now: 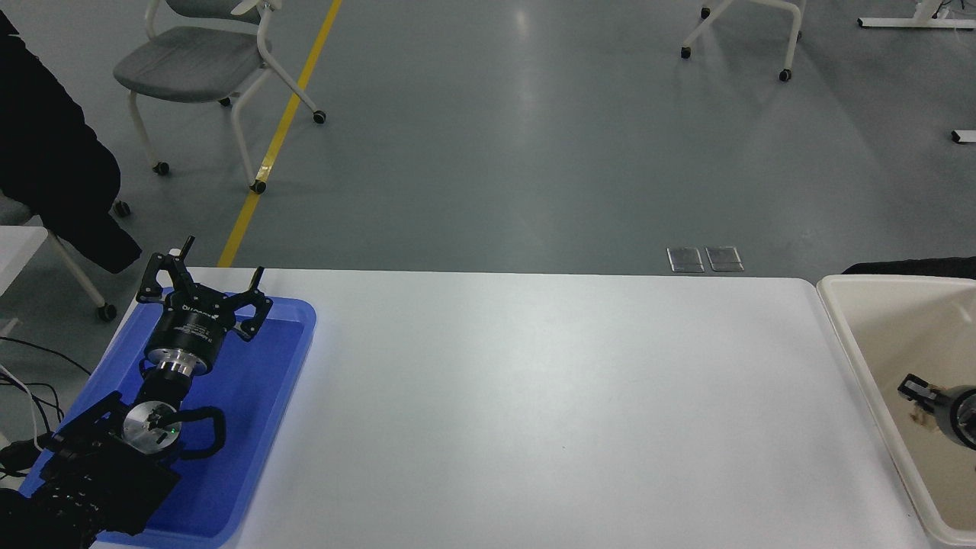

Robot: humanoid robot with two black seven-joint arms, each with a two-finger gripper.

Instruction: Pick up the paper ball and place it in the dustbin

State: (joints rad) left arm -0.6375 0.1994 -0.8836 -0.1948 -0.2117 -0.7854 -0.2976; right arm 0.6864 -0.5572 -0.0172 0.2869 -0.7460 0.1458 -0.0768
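A: Paper ball?
B: Barely visible. Only tan-brown scraps [917,415] showing beside the right gripper [919,395], low inside the dustbin [854,335] at the right edge of the worktop [549,396]. Creased, irregular; most of it hidden.
A: Held or loose?
B: Cannot tell. Right fingers mostly cut off by the frame edge; spread unreadable.
A: Dustbin itself?
B: Cream-white, rounded corners, thick rim, partly out of frame.
A: Left side?
B: Left gripper [204,284] parked over the blue tray [259,427], fingers spread wide, nothing between them.
A: Any writing?
B: White print on the left gripper's body, too small to read.
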